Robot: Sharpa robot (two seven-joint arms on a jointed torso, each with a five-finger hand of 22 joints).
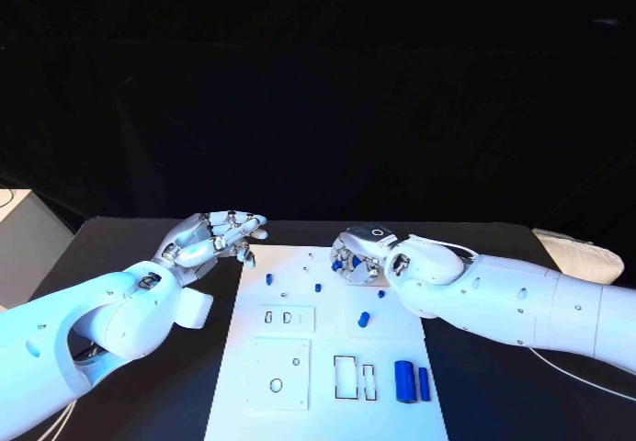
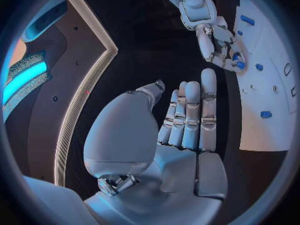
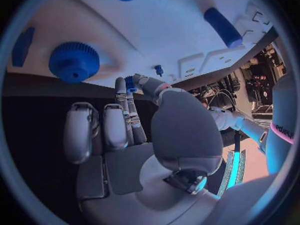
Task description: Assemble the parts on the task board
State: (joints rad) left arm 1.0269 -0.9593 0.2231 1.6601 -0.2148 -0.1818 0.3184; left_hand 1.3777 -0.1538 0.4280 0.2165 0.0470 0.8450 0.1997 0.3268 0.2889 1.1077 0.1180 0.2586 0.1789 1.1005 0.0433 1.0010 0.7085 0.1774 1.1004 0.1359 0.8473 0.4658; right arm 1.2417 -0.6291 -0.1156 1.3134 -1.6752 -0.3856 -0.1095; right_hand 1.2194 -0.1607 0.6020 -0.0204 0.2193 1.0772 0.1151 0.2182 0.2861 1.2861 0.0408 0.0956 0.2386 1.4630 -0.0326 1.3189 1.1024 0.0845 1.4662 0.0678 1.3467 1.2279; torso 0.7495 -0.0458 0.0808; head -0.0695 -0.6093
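Observation:
The white task board (image 1: 324,367) lies in the middle of the black table. My right hand (image 1: 360,257) hovers over its far end and pinches a small blue part (image 3: 129,80) between the thumb and a finger. A blue gear (image 3: 74,61) sits on the board just beyond those fingers. My left hand (image 1: 212,239) is raised by the board's far left corner, fingers (image 2: 190,115) straight and side by side, holding nothing. Loose blue parts lie on the board: a small peg (image 1: 269,277), another peg (image 1: 363,319), and two longer cylinders (image 1: 405,379) near the front right.
The board has rectangular slots (image 1: 345,377) and raised white blocks (image 1: 278,372) in its near half. A white object (image 1: 581,253) lies at the table's far right edge. Bare black table (image 1: 146,239) flanks the board on both sides.

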